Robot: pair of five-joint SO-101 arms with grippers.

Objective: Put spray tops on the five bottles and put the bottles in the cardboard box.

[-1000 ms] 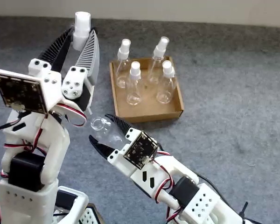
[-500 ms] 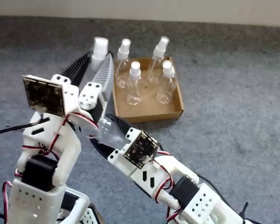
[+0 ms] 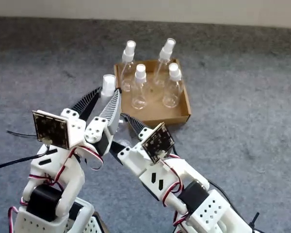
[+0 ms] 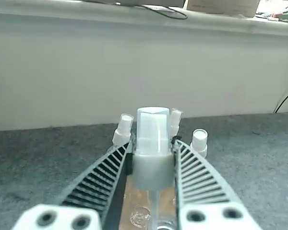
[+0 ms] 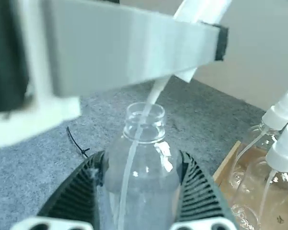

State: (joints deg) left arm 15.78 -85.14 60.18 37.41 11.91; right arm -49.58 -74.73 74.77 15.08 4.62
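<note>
The grey bench (image 3: 242,73) is carrying the box (image 3: 186,109), which is already holding four capped bottles (image 3: 138,90). The right gripper (image 5: 142,162) is clamping the fifth bottle (image 5: 143,184) just beside the box's near wall. The left gripper (image 4: 153,146) is pinching the last spray top (image 4: 152,134) above it, and the tube (image 5: 133,148) is apparently entering the neck. So the final capping is underway. The next move is calling for a straight descent to seat the top.

The right gripper (image 5: 141,165) clasps a clear bottle (image 5: 144,191) between its ribbed fingers, neck open. Just above, the left gripper (image 5: 197,38) holds a top (image 5: 201,10), whose thin tube (image 5: 134,143) runs down into the neck. Beyond the fingertips, capped bottles (image 5: 273,124) stand in a box (image 5: 225,165).
</note>
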